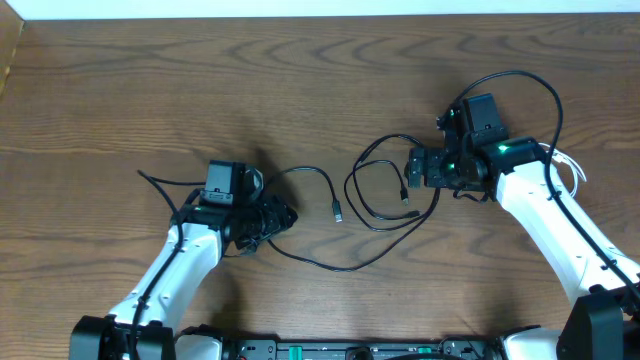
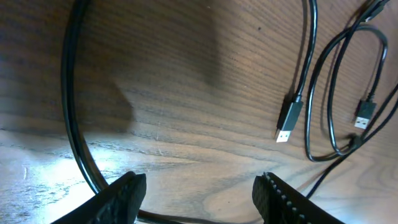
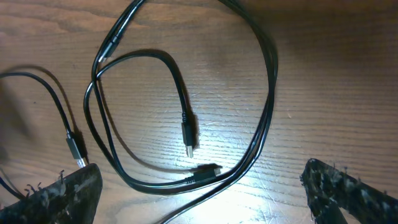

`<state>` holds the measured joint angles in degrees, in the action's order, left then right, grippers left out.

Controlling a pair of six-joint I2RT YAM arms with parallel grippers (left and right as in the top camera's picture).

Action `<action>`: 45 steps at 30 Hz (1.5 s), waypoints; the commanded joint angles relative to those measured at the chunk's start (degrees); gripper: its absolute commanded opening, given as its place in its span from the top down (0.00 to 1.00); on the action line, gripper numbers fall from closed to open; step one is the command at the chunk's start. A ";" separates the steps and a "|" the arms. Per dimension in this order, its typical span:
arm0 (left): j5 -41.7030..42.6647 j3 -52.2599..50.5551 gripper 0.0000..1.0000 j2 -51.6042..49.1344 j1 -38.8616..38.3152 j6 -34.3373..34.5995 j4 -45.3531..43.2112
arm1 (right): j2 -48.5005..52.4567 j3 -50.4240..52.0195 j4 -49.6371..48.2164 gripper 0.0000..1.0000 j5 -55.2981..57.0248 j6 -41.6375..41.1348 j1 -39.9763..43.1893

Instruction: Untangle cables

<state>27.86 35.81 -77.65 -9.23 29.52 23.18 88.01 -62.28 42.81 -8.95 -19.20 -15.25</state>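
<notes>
Black cables (image 3: 272,93) in loose loops on table (image 1: 200,80)

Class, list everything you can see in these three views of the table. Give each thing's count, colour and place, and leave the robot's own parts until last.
table: one, brown wood grain, fills every view
cables: apparently two, black, loosely looped and crossing on the table between the two grippers
plug ends: four in the right wrist view, black, lying on the wood inside and beside the loop
arms: two, white with black joints, entering from the bottom edge
left gripper: one, black, open, centre-left by a cable's curve
right gripper: one, black, open, centre-right beside the loop
</notes>
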 commanded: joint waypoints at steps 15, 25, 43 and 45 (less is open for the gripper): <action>-5.75 -0.09 0.81 -0.20 -1.88 -2.95 2.05 | 0.09 -0.15 -4.94 0.01 0.42 0.37 -0.39; -9.77 -0.31 0.92 -0.22 -1.88 -2.93 2.27 | 0.09 -0.15 -13.25 0.01 -6.14 -13.00 -0.39; -10.80 -1.92 0.92 -2.64 -1.90 -2.91 0.83 | 0.11 -0.15 -10.25 0.01 -11.13 -15.23 -3.43; -10.80 -1.92 0.92 -3.74 -1.88 -2.91 0.37 | 0.09 -0.15 -10.29 0.01 -11.13 -15.21 -3.85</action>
<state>17.85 34.41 -79.90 -11.00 26.96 23.75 88.03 -62.28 32.36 -19.22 -35.94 -18.17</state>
